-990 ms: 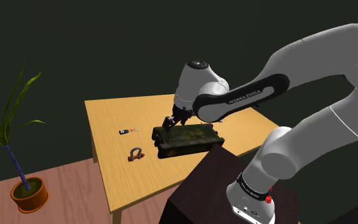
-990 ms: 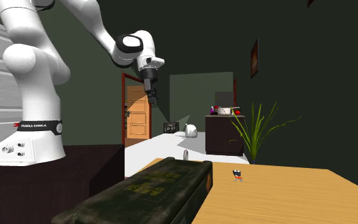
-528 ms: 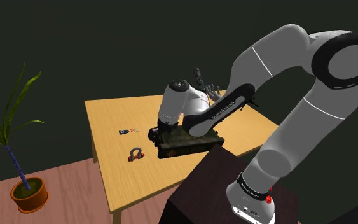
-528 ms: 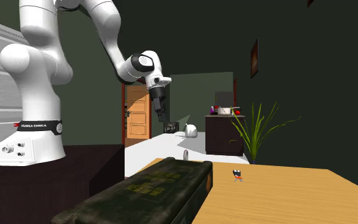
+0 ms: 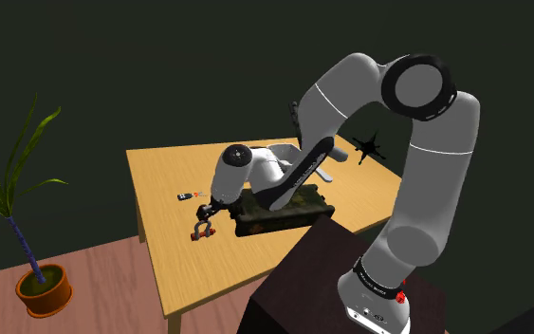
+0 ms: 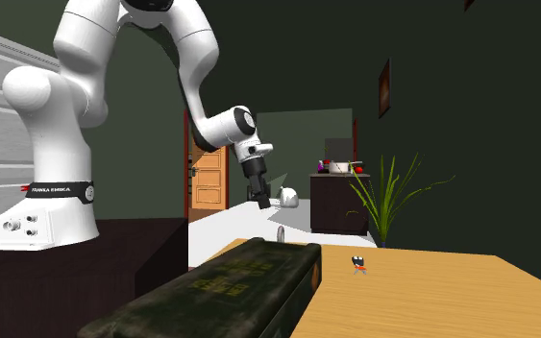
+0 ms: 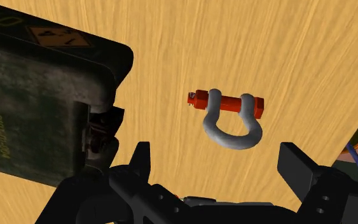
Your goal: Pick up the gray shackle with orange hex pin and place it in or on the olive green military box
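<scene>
The gray shackle with its orange hex pin stands upright on the wooden table, just off the end of the olive green military box. My gripper hangs above it, open, with the fingers standing wide apart and nothing between them. In the shoulder view the gripper is just over the shackle, beside the box. In the second exterior view the gripper points down beyond the box, above the shackle.
A small black and orange object lies on the table past the shackle. A potted plant stands on the floor at the shoulder view's left. The dark stand is close to the box.
The arm has swung from over the box down toward the shoulder view's left and lowered. The gripper now hovers over the shackle. Shackle and box have not moved.
</scene>
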Robot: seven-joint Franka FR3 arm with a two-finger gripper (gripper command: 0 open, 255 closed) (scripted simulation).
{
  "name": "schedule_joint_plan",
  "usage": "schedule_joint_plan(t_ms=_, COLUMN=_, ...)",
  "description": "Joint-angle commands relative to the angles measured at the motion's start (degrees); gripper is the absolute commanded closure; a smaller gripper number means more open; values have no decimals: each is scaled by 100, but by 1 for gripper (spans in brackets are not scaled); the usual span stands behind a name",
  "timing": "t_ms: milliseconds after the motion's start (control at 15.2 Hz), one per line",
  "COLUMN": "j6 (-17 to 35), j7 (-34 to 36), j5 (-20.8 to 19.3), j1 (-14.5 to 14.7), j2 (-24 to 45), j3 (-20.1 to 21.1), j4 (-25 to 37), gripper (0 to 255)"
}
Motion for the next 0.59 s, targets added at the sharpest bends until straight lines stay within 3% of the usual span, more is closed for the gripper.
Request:
schedule_joint_plan(t_ms=0, j6=-26, j7=528, j5=-519, j1=255, j2=534, j3=-229, j4=474, gripper=0)
schedule_joint_plan(t_ms=198, j6=-55, j7=1084, j5=-1017, j1=587, j2=1224, j3=-506, j4=1136, gripper=0)
schedule_joint_plan(t_ms=528, j6=37, j7=1265, j5=-1272, j1=661, j2=1571, j3=-668, j4=1382, gripper=0)
